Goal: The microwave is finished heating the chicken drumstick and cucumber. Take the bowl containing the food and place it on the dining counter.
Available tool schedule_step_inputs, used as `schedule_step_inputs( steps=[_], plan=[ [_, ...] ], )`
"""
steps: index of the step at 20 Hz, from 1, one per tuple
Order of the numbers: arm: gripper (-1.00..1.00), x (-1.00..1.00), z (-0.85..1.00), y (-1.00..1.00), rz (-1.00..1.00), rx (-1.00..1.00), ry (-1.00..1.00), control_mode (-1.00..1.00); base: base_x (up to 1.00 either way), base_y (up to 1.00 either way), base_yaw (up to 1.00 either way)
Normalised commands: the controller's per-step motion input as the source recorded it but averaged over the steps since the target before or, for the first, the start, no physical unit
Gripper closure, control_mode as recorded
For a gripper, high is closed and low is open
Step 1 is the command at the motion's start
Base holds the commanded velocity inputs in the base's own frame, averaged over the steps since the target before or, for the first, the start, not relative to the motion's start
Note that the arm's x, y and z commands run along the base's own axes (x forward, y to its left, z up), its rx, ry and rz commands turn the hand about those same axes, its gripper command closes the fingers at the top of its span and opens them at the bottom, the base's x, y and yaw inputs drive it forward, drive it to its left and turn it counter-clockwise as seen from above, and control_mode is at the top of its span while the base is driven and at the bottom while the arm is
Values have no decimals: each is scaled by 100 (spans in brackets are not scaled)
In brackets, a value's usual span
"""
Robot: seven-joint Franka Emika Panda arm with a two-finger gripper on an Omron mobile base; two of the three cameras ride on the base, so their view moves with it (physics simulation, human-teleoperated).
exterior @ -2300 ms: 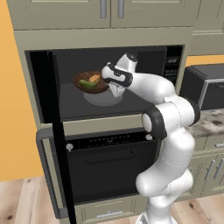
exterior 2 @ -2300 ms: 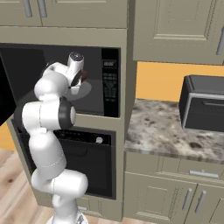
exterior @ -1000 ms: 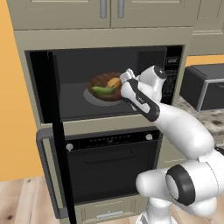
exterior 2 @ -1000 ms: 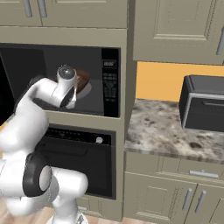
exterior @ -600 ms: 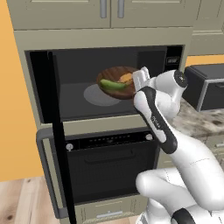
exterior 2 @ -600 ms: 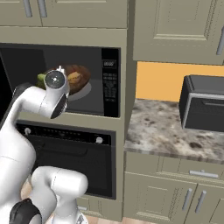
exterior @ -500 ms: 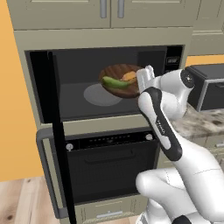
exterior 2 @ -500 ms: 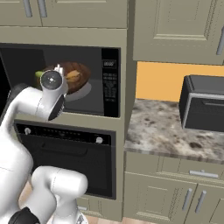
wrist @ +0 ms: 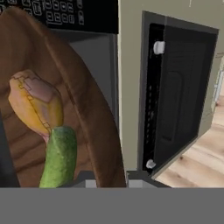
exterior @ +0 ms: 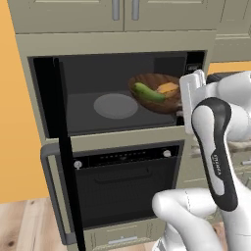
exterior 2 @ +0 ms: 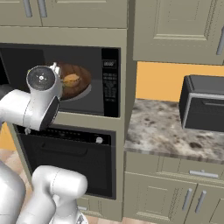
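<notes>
The bowl (exterior: 158, 93) hung at the right side of the open microwave (exterior: 117, 93), lifted off the pale turntable dish (exterior: 115, 106) and tilted toward the opening. The gripper (exterior: 188, 100) stood just to the bowl's right, jaws pinched on its near rim. Inside lay the cucumber (exterior: 149, 92), long axis running from rim toward centre, with the chicken drumstick (exterior: 168, 88) just beside it. Judged from this, the bowl had yet to clear the microwave's right wall before travelling to the dining counter.
</notes>
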Motion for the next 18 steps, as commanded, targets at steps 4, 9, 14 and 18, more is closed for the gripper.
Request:
schedule_step_inputs(
  steps=[4, 9, 14, 18],
  plan=[
    [100, -60, 3, -10, 0, -3, 1, -100, 0, 0, 0],
    [100, 0, 0, -1, 0, 0, 0, -100, 0, 0, 0],
    [100, -13, 0, -53, 4, 0, 0, -100, 0, 0, 0],
    [100, -37, 0, -76, 19, 0, 0, -100, 0, 0, 0]
  ],
)
